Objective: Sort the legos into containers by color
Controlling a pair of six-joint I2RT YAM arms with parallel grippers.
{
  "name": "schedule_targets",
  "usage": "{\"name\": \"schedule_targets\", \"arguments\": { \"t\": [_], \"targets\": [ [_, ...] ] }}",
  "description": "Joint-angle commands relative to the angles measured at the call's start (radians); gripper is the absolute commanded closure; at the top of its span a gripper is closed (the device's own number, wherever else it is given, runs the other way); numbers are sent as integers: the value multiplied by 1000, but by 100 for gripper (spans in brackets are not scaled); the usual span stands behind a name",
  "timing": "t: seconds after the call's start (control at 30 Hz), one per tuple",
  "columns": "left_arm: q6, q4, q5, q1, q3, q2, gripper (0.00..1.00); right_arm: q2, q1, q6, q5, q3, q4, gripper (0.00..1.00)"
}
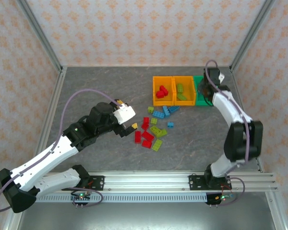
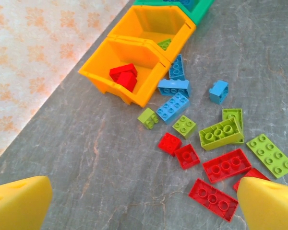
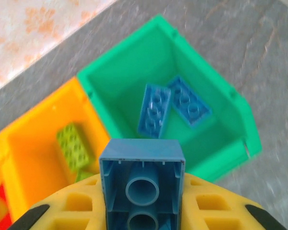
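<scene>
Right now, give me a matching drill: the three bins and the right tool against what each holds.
Column 1
1. green bin
2. middle orange bin
3. left orange bin
4. right tool

Column 2
a. red bricks inside
b. lime green bricks inside
c. shut on one blue brick
d. two blue bricks lying inside

Pairs: 1-d, 2-b, 3-a, 4-c
</scene>
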Motion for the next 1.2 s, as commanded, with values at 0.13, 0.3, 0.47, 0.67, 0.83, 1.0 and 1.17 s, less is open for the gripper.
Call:
{"name": "schedule_targets", "arguments": {
  "t": [0.13,0.3,0.47,0.67,0.83,1.0,1.17],
  "targets": [
    [11,20,-97,13,-22,-34,0,299,-88,-12,4,277,-86,76],
    [13,22,-96,13,-23,-27,0,351,-91,-42,-84,402,-201,50],
    [11,21,-83,15,-19,-6,0,181,-90,-17,-130,301,-206,40],
    [10,24,-90,19,-21,0,0,-165,10,11,-251,-15,-188,40],
    [11,28,-81,31,-19,0,0,-362,296,57,-220,-229,-237,38],
    [14,25,-72,39,-17,0,0,-325,598,-10,-233,-290,-252,38],
    [11,23,-63,42,-16,-2,0,-134,691,-168,-152,-189,-364,30]
  ]
}}
